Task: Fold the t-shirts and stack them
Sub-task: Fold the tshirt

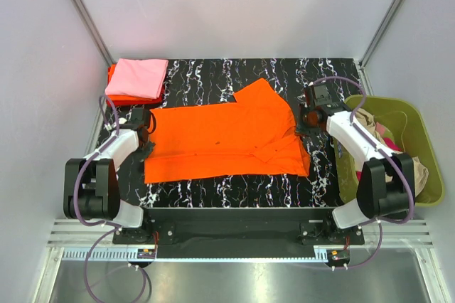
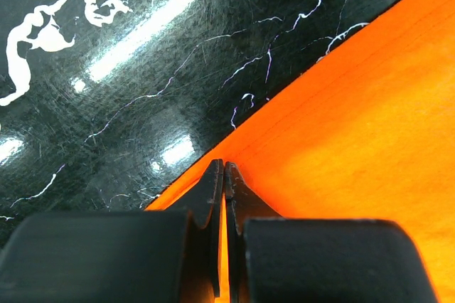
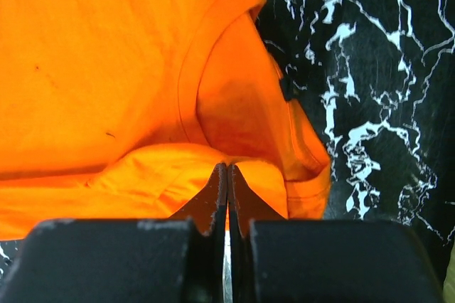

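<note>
On the worktop (image 1: 213, 75), the orange t-shirt (image 1: 227, 139) is gripped by left pincer (image 2: 225, 168) and right pincer (image 3: 227, 169). Folding is probably intended.

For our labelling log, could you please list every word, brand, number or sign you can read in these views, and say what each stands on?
No legible text in any view.
The small dark neck tag inside the collar of the orange t-shirt is too small and blurred to read.
No print shows on the pink t-shirt, the green basket or the marbled table.
</note>
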### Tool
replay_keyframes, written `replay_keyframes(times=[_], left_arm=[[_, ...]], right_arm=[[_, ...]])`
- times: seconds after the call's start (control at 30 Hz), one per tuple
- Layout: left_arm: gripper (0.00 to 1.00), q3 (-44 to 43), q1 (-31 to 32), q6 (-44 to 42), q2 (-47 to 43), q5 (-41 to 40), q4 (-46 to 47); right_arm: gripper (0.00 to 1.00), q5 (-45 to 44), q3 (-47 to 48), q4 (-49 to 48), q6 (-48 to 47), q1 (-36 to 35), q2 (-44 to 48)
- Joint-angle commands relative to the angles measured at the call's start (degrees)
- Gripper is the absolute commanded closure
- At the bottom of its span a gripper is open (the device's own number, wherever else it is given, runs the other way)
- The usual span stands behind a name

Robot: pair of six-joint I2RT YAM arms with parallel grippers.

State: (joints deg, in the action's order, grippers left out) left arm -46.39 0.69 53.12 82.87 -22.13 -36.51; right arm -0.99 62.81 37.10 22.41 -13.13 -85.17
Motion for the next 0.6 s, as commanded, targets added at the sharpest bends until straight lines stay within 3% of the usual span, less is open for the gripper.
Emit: replay_keyframes(times=[0.0, 0.33, 0.47, 0.57], left_arm=[[1.00, -1.9, -0.2, 0.0, 0.1, -2.1, 0.3], [1.00, -1.3, -0.2, 1.1, -0.7, -2.5, -0.3], [0.93, -0.3, 0.0, 2.8, -2.8, -3.8, -0.7], [0.77, -0.5, 0.1, 2.7, -3.6, -4.0, -1.0]], right_arm=[[1.00, -2.0, 4.2, -1.1, -1.7, -0.7, -1.3], [0.98, -2.7, 7.8, 0.6, -4.0, -3.4, -6.2], [0.98, -5.2, 8.2, 0.7, -3.9, -3.4, -7.4], [0.75, -7.2, 9.6, 2.1, -3.4, -3.4, -8.7]])
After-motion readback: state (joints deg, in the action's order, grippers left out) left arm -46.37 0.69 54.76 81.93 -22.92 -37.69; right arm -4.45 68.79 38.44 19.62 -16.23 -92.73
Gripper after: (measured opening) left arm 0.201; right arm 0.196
